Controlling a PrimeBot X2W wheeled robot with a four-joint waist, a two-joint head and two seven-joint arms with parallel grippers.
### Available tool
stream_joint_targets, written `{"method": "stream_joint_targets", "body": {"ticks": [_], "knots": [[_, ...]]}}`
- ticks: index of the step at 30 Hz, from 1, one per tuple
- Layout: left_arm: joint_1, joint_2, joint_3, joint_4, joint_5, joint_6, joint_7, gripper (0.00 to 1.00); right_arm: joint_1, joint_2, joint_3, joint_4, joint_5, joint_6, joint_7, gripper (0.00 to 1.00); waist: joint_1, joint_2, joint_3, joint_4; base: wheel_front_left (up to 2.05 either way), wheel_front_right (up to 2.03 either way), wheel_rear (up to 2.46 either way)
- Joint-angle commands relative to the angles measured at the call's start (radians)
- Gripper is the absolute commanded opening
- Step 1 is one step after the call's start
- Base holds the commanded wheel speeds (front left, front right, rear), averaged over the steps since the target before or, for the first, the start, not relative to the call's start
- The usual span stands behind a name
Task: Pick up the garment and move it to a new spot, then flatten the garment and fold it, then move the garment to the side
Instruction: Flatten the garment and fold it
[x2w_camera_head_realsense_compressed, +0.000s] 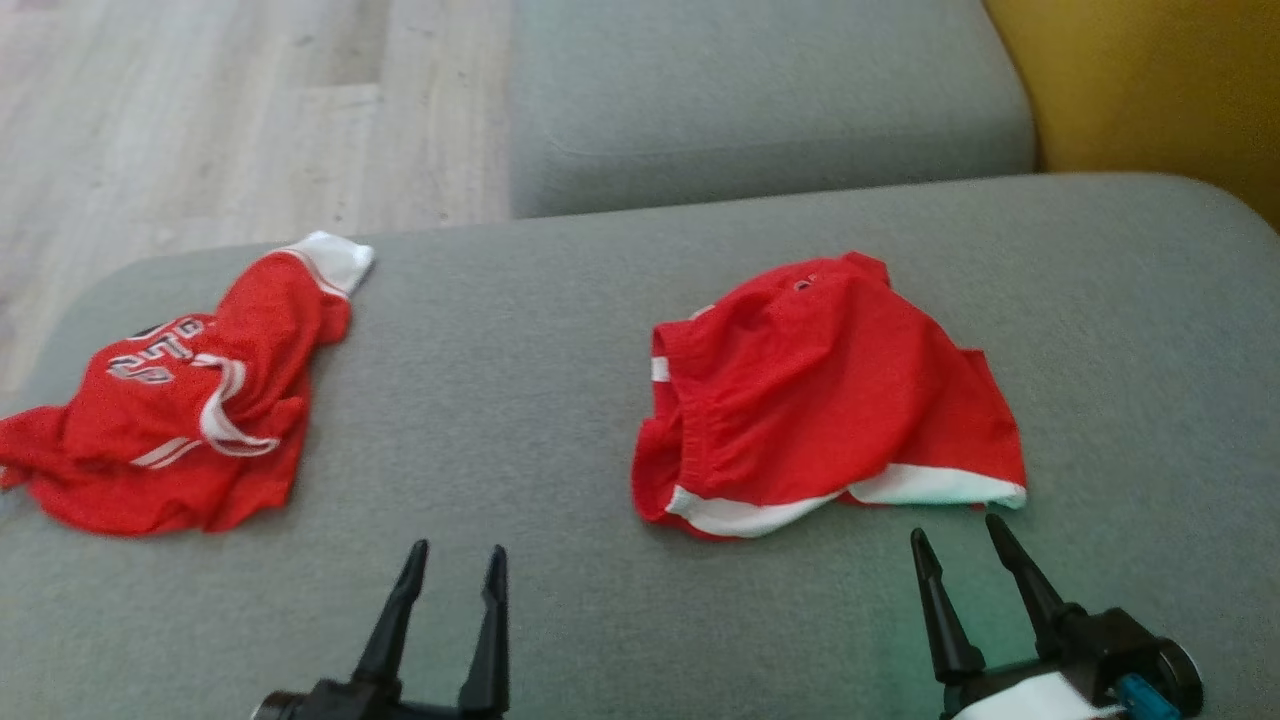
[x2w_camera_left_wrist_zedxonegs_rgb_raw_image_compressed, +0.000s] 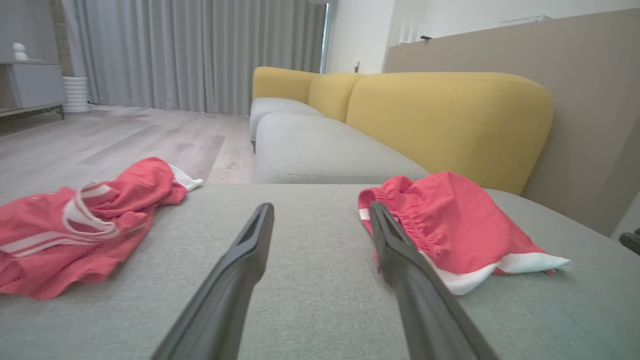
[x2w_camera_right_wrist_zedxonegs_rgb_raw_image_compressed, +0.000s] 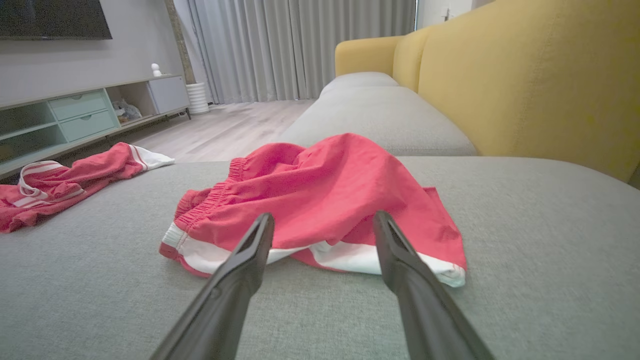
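Head view: the red shorts, likely the garment in question, lie crumpled on the grey sofa seat just ahead of the right pincer. Its two dark fingers stand apart and hold nothing, and the white hem lies just beyond their tips. The left pincer, likewise spread and empty, points at bare cushion, with the shorts ahead to its right and a red jersey well off to its left. Left wrist view: the shorts sit beyond and to the right of that pincer's right finger, apart from it. Right wrist view: the shorts lie directly ahead of the open right pincer, the white-trimmed leg hem nearest and the gathered waistband farther back to the left. The cloth looks light, thin and limp, likely to sag and slide once lifted. The elastic waistband or a hem corner seems the surest place to pinch.
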Motion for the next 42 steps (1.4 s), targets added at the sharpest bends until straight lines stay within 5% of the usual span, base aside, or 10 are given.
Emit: {"method": "stream_joint_targets", "body": {"ticks": [1, 19, 31, 33, 34, 35, 42], "knots": [[-0.070, -0.008, 0.016, -0.018, 0.002, -0.007, -0.010, 1.00, -0.058, -0.005, 0.022, -0.034, -0.008, -0.001, -0.003, 1.00, 0.0000, 0.0000, 0.023, -0.031, 0.00, 0.00, 0.00], [-0.385, -0.008, -0.156, 0.368, -0.025, -0.062, -0.010, 1.00, -0.126, -0.005, 0.023, -0.056, -0.004, -0.001, -0.003, 1.00, 0.0000, 0.0000, 0.166, -0.186, 0.00, 0.00, 0.00], [-0.500, -0.008, -0.229, 0.515, -0.049, -0.086, -0.010, 1.00, -0.151, -0.005, 0.020, -0.060, 0.007, -0.001, -0.003, 1.00, 0.0000, 0.0000, 0.209, -0.210, 0.00, 0.00, 0.00], [-0.506, -0.008, -0.236, 0.524, -0.051, -0.088, -0.010, 0.46, -0.152, -0.005, 0.019, -0.060, 0.009, -0.001, -0.003, 1.00, 0.0000, 0.0000, 0.213, -0.206, 0.00, 0.00, 0.00], [-0.509, -0.008, -0.239, 0.529, -0.054, -0.089, -0.010, 0.35, -0.152, -0.005, 0.019, -0.060, 0.009, -0.001, -0.003, 1.00, 0.0000, 0.0000, 0.214, -0.204, 0.00, 0.00, 0.00], [-0.512, -0.008, -0.244, 0.538, -0.058, -0.090, -0.010, 0.05, -0.153, -0.005, 0.019, -0.059, 0.010, -0.001, -0.003, 1.00, 0.0000, 0.0000, 0.215, -0.202, 0.00, 0.00, 0.00], [-0.532, -0.007, -0.255, 0.497, -0.114, -0.097, -0.010, 0.00, -0.156, -0.005, 0.010, -0.061, 0.008, -0.001, -0.003, 1.00, 0.0000, 0.0000, 0.219, -0.170, 0.00, 0.00, 0.00]]}}
